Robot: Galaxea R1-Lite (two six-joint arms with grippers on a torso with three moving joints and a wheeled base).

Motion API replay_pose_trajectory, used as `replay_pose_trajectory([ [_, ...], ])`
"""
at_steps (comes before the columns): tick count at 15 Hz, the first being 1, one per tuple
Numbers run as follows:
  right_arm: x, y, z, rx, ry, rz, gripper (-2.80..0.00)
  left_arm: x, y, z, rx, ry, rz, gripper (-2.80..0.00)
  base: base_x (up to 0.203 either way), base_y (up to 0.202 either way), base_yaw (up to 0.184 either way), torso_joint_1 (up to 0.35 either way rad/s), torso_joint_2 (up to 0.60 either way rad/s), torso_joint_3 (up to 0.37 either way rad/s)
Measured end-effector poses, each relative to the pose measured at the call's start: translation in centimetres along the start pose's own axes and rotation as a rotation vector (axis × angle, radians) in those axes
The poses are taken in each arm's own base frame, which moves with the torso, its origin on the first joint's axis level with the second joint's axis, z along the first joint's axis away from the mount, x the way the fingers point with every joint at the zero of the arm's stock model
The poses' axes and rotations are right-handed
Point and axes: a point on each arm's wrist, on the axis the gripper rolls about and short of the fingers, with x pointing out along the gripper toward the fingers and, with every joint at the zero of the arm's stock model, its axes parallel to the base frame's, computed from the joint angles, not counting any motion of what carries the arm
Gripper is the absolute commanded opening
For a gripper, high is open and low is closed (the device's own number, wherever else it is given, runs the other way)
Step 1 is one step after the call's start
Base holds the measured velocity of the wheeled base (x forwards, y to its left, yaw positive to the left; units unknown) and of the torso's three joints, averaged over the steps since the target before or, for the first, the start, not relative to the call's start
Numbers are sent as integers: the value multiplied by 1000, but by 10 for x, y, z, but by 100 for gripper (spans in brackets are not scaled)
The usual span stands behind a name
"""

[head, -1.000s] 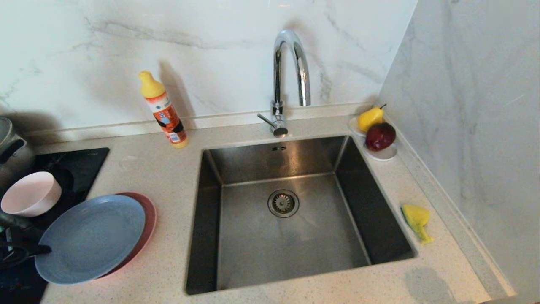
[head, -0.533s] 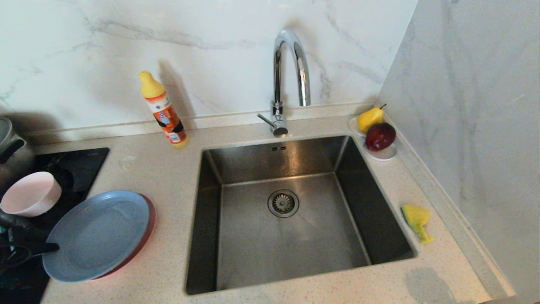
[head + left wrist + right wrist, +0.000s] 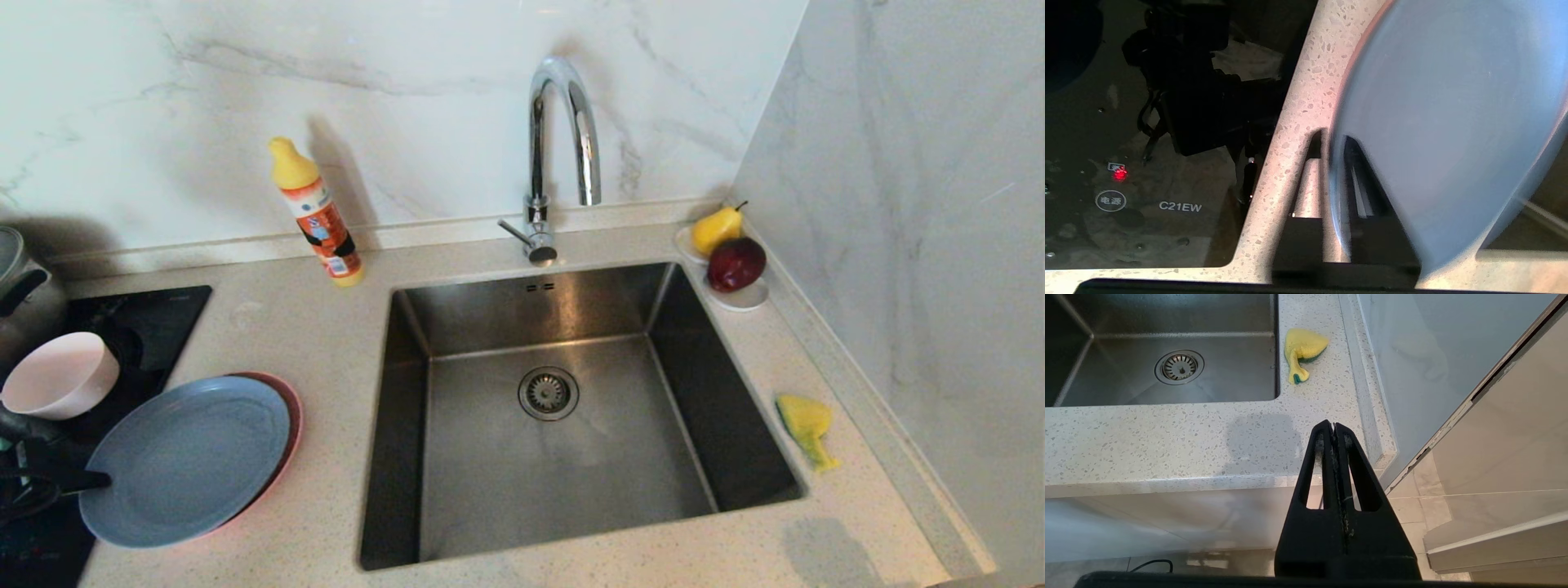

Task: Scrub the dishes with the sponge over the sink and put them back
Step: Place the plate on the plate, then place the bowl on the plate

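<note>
At the counter's left, left gripper jaws straddle grey-blue plate rim

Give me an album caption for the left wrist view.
Left gripper straddles the grey-blue plate's rim beside the black cooktop.

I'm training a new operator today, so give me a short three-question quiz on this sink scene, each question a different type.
1. True or false: the sponge lies inside the sink.
2. Which plate lies on top? A: grey-blue plate. B: salmon-pink plate.
3. Fill in: the right hand, hanging off the counter's front edge, is ____ (open or shut).

Key: 1 false, it lies on the counter to the sink's right; 2 A; 3 shut.
</note>
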Motion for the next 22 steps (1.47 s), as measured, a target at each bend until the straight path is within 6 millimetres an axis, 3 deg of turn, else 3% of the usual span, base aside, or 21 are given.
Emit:
replay_pose_trajectory([
  [5, 0, 0, 0, 0, 0, 0, -280, -5, -4, 1, -11, -10, -10, 0, 0, 0, 0, 0, 0, 0],
  [8, 0, 0, 0, 0, 0, 0, -280, -28, -21, 12, -33, -87, -3, 0, 0, 0, 0, 0, 0, 0],
  [9, 0, 0, 0, 0, 0, 0, -280, -38, -28, 19, -39, -122, 2, -280, 0, 0, 0, 0, 0, 0],
  [12, 0, 0, 0, 0, 0, 0, -280, -62, -45, 32, -31, -166, 38, -280, 0, 0, 0, 0, 0, 0],
  [18, 0, 0, 0, 0, 0, 0, -280, -73, -45, 74, 64, -231, 167, -280, 0, 0, 0, 0, 0, 0],
  [19, 0, 0, 0, 0, 0, 0, -280, -71, -42, 83, 104, -238, 189, 0, 0, 0, 0, 0, 0, 0],
  [22, 0, 0, 0, 0, 0, 0, -280, -61, -31, 108, 220, -243, 252, 0, 0, 0, 0, 0, 0, 0],
])
